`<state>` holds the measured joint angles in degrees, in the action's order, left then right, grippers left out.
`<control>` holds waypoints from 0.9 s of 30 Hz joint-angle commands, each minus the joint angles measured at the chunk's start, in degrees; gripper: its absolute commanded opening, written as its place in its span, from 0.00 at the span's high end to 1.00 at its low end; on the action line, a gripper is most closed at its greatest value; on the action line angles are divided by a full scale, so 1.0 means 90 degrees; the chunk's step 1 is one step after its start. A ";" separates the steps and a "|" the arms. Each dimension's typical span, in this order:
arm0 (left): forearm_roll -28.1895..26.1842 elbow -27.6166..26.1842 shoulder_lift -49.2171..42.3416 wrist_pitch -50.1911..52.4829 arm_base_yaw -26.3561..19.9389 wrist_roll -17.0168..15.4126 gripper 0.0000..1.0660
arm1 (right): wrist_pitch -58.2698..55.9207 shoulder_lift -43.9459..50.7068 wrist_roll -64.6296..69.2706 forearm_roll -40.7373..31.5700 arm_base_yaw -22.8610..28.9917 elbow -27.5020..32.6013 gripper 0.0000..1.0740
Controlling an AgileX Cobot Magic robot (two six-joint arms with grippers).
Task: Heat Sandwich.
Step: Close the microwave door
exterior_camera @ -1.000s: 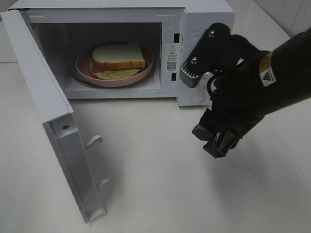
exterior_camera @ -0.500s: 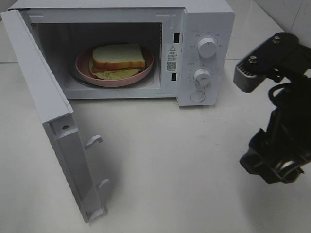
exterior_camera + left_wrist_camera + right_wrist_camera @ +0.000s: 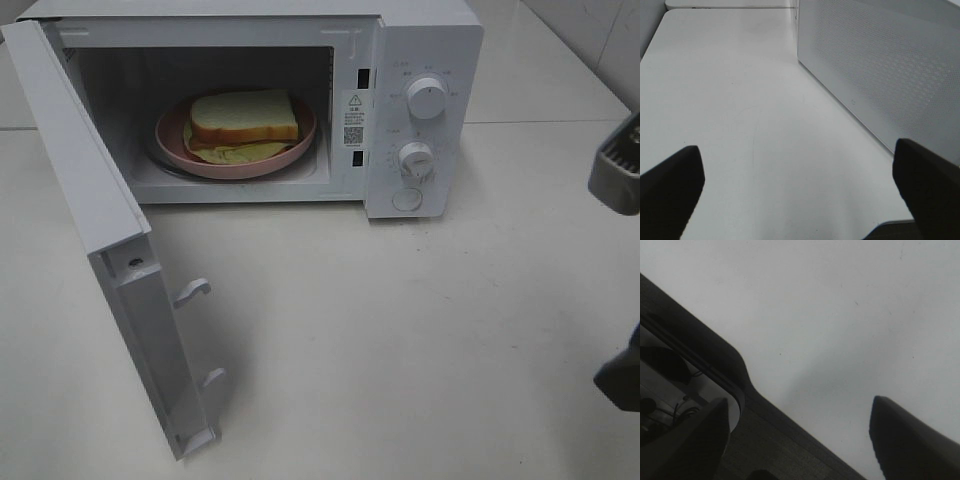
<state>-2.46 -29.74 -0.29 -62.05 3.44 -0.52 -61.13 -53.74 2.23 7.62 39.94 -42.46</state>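
The sandwich (image 3: 243,115), pale bread with yellowish filling, lies on a round pink plate (image 3: 230,168) inside the white microwave (image 3: 420,40). Its door (image 3: 90,200) is swung wide open to the left. Only part of my right arm (image 3: 620,170) shows at the right edge of the high view, far from the microwave. In the right wrist view my right gripper (image 3: 800,440) is open over bare table, nothing between its fingers (image 3: 910,440). My left gripper (image 3: 800,195) is open and empty, near the door's perforated panel (image 3: 880,65).
Two round knobs (image 3: 427,98) (image 3: 416,158) and a button (image 3: 406,199) sit on the microwave's right panel. The white table (image 3: 400,350) stretches in front of it. A dark table edge (image 3: 765,425) shows in the right wrist view.
My right arm has pulled away from the microwave's control panel, moving right and toward the front until it is almost out of the high view. Sandwich and door have not moved.
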 commanded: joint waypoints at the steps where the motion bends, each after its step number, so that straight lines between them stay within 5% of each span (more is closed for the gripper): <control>1: 0.0006 0.0013 -0.0146 0.0083 -0.0019 -0.0045 0.08 | -0.0261 0.0350 0.0032 -0.0064 0.0019 0.0153 0.29; 10: 0.0006 0.0013 -0.0146 0.0083 -0.0019 -0.0045 0.08 | -0.0261 0.1592 0.0083 -0.0134 -0.0006 0.0936 0.29; 22: 0.0006 0.0013 -0.0146 0.0083 -0.0019 -0.0045 0.08 | -0.0032 0.3533 0.0216 -0.0134 -0.1999 0.1210 0.29; 27: 0.0006 0.0013 -0.0146 0.0083 -0.0019 -0.0045 0.08 | -0.0032 0.3998 0.0216 -0.0159 -0.2362 0.1216 0.30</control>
<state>-2.46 -29.74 -0.29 -62.05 3.44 -0.52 -61.76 -18.62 3.67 6.19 19.31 -31.80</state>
